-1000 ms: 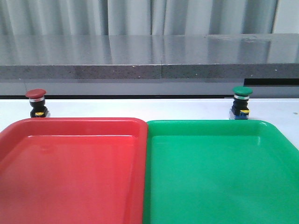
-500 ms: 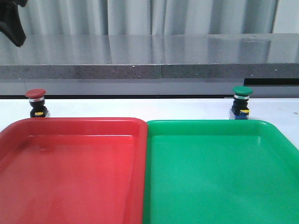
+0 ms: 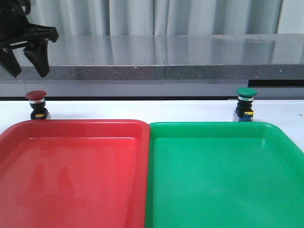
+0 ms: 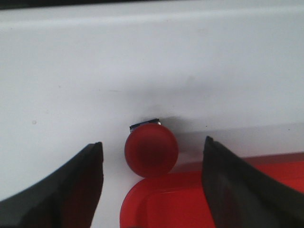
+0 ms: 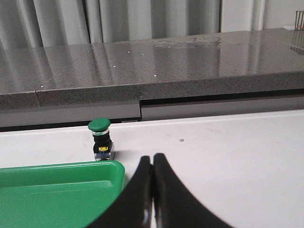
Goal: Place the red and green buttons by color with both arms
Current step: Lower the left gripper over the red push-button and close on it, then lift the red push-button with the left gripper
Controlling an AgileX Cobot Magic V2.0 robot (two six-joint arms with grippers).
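- The left claw (image 3: 27, 66) hung spread wide above the red button (image 3: 36, 96), which stood upright on the bench (image 3: 142, 110) at the red tray's (image 3: 71, 166) far-left corner, roughly at the claw's 6 o'clock.
- In the left wrist view the cap sat between both fingers (image 4: 66, 190), so a straight descent looked right.
- The right claw (image 5: 152, 190) was pinched closed and empty; the green button (image 5: 100, 137) lay at its 11 o'clock, beside the green tray (image 5: 52, 190).
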